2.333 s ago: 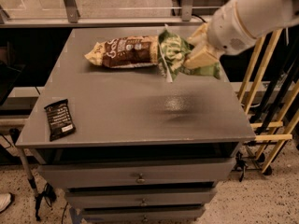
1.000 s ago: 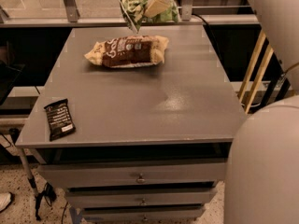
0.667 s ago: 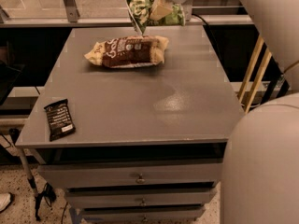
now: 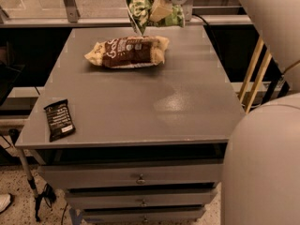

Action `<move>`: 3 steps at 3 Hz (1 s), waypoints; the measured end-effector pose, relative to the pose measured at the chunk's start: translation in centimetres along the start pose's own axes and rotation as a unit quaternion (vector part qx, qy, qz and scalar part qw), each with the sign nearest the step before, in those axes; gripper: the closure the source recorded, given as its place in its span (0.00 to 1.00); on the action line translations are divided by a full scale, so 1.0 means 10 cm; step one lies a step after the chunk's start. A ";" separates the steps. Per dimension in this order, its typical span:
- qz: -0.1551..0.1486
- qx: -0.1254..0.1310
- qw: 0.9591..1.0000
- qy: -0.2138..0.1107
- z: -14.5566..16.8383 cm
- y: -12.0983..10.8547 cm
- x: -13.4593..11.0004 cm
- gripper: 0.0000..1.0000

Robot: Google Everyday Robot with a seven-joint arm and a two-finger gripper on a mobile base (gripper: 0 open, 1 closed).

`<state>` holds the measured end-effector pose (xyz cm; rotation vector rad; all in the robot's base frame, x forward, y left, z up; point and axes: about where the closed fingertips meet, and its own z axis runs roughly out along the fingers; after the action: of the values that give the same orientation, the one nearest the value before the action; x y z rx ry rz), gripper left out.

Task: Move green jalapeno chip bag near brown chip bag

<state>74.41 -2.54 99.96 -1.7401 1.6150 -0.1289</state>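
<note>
The gripper [image 4: 162,12] hangs over the grey tabletop [image 4: 140,107]; its fingers [image 4: 159,9] are opening to let go of the crinkly bright-green chip bag [image 4: 138,6] just above the puffy dark-brown chip bag [image 4: 129,50].

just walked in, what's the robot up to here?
The robot's hand is opening to let go of the green jalapeno chip bag, up over the far edge of the table. The brown chip bag lies on the table just in front of it, so the green bag is close but not yet set down. A black snack bar wrapper sits untouched at the front left corner.
</note>
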 end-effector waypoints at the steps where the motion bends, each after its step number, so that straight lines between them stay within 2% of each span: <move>1: -0.001 -0.003 1.000 -0.001 0.04 0.02 -0.01 0.27; 2: -0.001 -0.005 1.000 -0.001 0.07 0.03 -0.02 0.05; 3: -0.001 -0.006 1.000 -0.001 0.08 0.03 -0.02 0.00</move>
<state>74.55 -1.97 99.25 -1.7517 1.6156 -0.1182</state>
